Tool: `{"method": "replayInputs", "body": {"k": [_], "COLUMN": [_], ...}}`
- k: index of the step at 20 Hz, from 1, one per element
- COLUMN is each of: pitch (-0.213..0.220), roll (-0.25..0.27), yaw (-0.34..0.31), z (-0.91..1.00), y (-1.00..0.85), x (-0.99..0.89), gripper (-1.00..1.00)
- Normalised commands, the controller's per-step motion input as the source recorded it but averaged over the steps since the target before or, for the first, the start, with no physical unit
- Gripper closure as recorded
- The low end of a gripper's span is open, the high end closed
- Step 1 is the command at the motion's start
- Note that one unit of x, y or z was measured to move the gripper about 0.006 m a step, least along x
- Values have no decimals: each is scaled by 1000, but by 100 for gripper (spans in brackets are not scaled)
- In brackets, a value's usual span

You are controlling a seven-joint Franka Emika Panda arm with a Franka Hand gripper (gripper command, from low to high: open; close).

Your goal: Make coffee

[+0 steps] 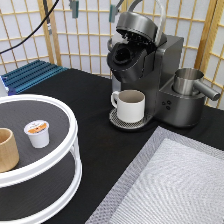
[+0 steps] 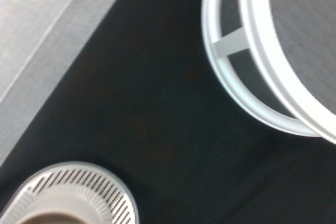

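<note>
Your gripper is appearing at the top edge of the exterior view, so you can tell that it is released, not clenched. The coffee [image 1: 37, 133] is sitting untouched on the white tiered tray [image 1: 70, 131], beside the wooden cup [image 1: 7, 149]. The coffee machine [image 1: 145, 75] is standing with its lid raised, ready for loading, and the mug [image 1: 130, 105] is waiting under its spout.
</note>
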Motion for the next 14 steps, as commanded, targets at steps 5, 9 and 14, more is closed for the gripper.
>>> {"method": "replayInputs", "body": {"k": [5,9,14], "pitch": [-182,-223,-180], "roll": [7,2,7], "yaw": [-215,-182,-158], "z": [-385,-1,6], "y": [-392,-473,-541], "x": [-258,-128,-163], "gripper": [-100,-100,-100]}}
